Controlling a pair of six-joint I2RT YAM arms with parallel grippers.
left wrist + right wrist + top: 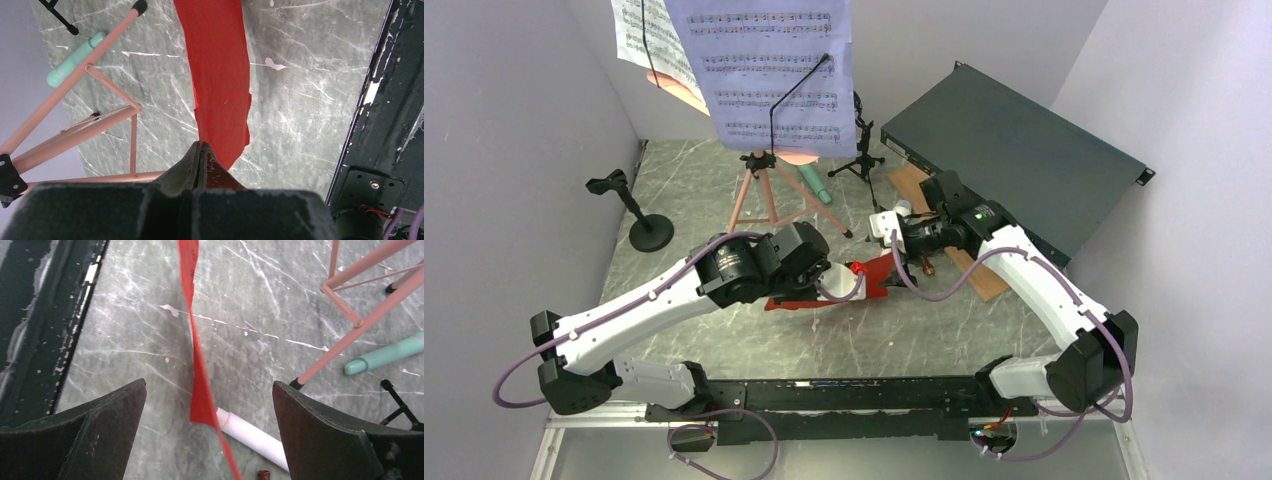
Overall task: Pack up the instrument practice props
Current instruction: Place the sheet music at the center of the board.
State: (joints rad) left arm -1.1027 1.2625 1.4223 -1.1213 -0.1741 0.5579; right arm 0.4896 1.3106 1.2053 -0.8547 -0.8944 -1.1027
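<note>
Red sheet stretches between both grippers from above. Left wrist — left gripper (200, 150) pressed together, pinching the sheet's near edge. Right wrist — right gripper (209, 385) spread wide, the sheet edge-on between its fingers, touching neither.

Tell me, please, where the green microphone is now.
In the top view the green microphone lies on the table toward the back, near the middle, between the pink tripod and the small black microphone mount.
</note>
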